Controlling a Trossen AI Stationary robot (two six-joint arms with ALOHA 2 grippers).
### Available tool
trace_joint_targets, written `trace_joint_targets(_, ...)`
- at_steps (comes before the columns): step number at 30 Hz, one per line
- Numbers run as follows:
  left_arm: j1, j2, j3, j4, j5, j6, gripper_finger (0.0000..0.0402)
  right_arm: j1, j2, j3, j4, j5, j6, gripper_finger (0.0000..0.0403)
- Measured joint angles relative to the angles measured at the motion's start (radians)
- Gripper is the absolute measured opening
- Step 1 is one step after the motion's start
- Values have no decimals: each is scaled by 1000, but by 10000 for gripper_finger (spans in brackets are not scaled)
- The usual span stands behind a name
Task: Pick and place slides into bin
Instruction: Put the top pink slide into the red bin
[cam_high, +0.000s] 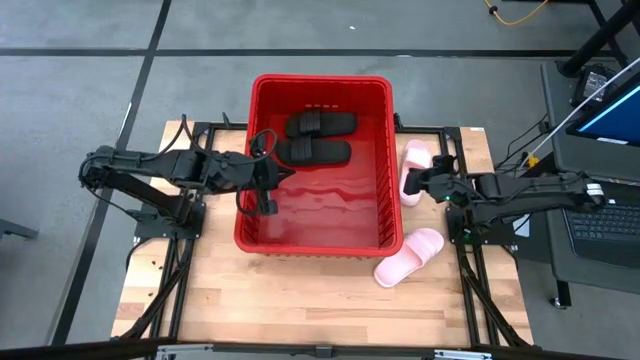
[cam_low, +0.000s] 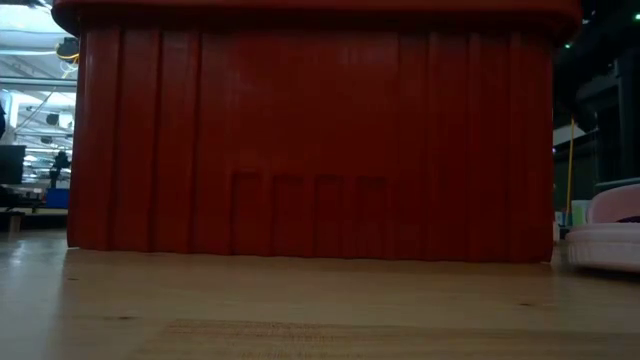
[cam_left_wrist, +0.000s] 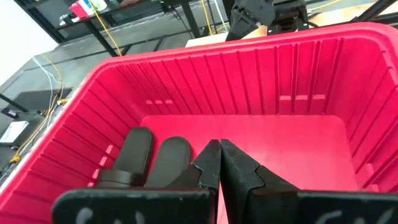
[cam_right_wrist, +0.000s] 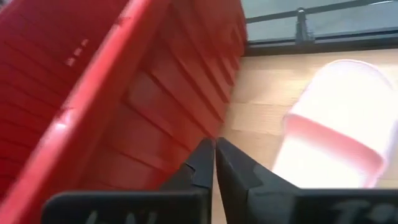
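The red bin (cam_high: 262, 235) stands mid-table and fills the low view (cam_low: 310, 140). Two black slides (cam_high: 318, 138) lie side by side on its floor at the far end; they also show in the left wrist view (cam_left_wrist: 152, 158). One pink slide (cam_high: 414, 171) lies on the table right of the bin, another (cam_high: 410, 256) by the bin's near right corner. My left gripper (cam_high: 266, 190) is shut and empty over the bin's left part (cam_left_wrist: 217, 163). My right gripper (cam_high: 412, 183) is shut and empty beside the far pink slide (cam_right_wrist: 336, 130), close to the bin's right wall (cam_right_wrist: 168, 106).
The wooden table (cam_high: 300, 300) shows bare boards near the front edge. A laptop and cables (cam_high: 605, 215) sit on a stand off the table's right side. The bin's tall walls stand between the two arms.
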Motion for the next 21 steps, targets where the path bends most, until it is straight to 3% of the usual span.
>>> trace_joint_targets(9,0,0,0,-2,26,0,1,-57,0,-2,-99,1,-34,25)
trace_joint_targets(21,1,0,0,-4,26,1,3,-79,1,-2,-125,-69,-465,26)
